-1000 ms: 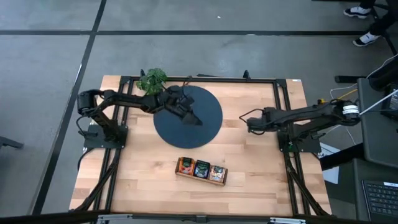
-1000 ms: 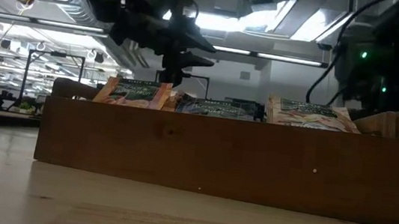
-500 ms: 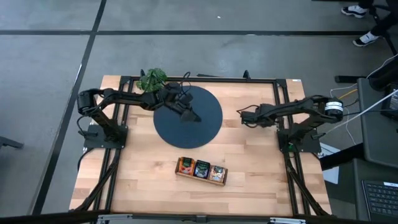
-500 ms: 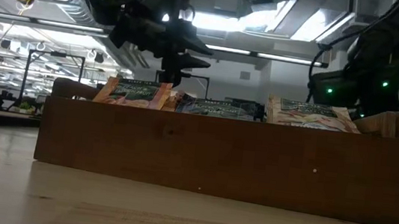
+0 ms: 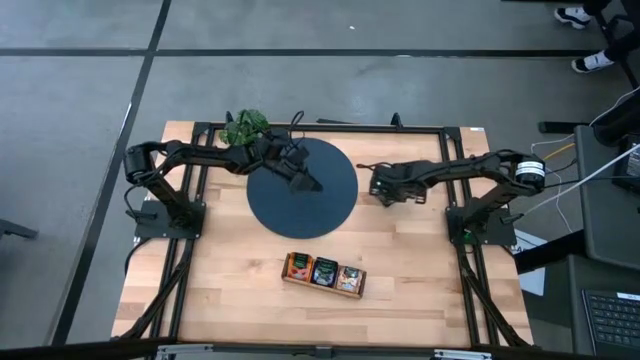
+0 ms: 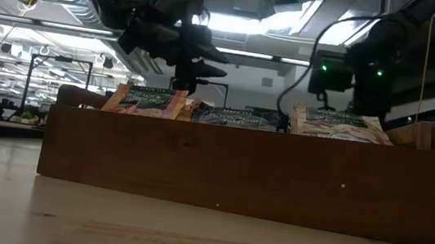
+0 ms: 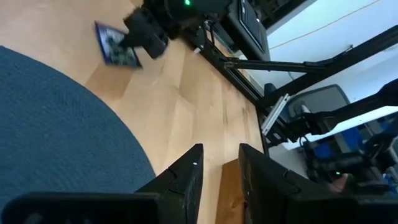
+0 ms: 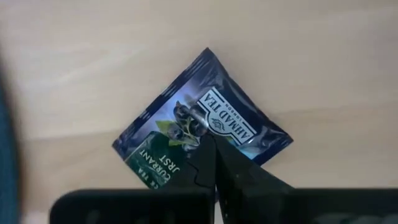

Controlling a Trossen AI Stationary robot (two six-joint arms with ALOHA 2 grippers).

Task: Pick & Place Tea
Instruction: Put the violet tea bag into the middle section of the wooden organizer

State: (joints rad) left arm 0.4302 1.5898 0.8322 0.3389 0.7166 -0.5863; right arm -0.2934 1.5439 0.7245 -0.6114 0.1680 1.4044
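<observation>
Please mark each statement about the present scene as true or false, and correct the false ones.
1. The right claw is shut on a dark tea sachet. True.
2. The left claw is over the round mat. True.
3. The left claw holds an orange sachet. False: nothing shows between its fingers in the left wrist view.
4. The compartment tray sits on the round mat. False: it lies on the bare wooden table, apart from the mat.
5. The plant is beside the right arm. False: it stands by the left arm.

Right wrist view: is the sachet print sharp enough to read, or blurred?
Right wrist view: the dark tea sachet is sharp, its white lettering legible, pinched in the right end effector. Left wrist view: the same sachet is small and motion-smeared.
</observation>
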